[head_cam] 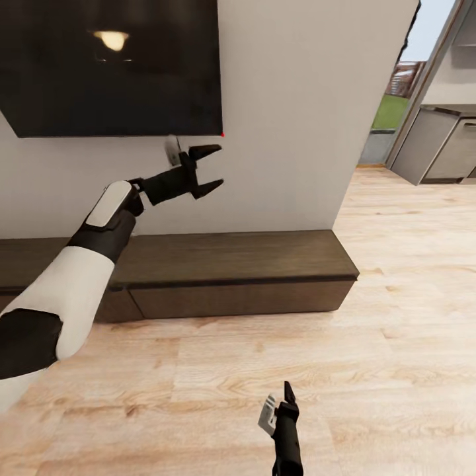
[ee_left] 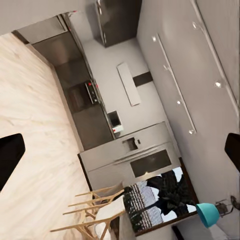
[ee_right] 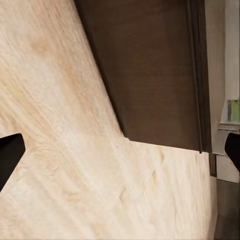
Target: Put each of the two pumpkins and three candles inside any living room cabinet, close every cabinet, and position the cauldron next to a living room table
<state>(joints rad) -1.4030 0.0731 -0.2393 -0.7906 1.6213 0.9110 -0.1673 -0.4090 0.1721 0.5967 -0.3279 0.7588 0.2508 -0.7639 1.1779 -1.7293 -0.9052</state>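
Observation:
The cabinet (head_cam: 231,277) is a long, low, dark brown unit standing against the white wall, and its flat fronts look shut. My left gripper (head_cam: 215,165) is raised above it in front of the wall, open and empty; its dark fingertips (ee_left: 10,157) sit wide apart in the left wrist view. Low over the wood floor in front of the cabinet, my right gripper (head_cam: 289,396) is also open and empty. The right wrist view looks over the floor at the cabinet's end (ee_right: 155,75). The pumpkins, candles, cauldron and table are out of view.
A black TV screen (head_cam: 109,66) hangs on the wall above the cabinet. Grey kitchen units (head_cam: 436,152) stand at the far right past the wall's corner. The left wrist view looks into the kitchen, with a fridge (ee_left: 135,160), wooden chairs (ee_left: 95,210) and a teal lamp (ee_left: 207,214).

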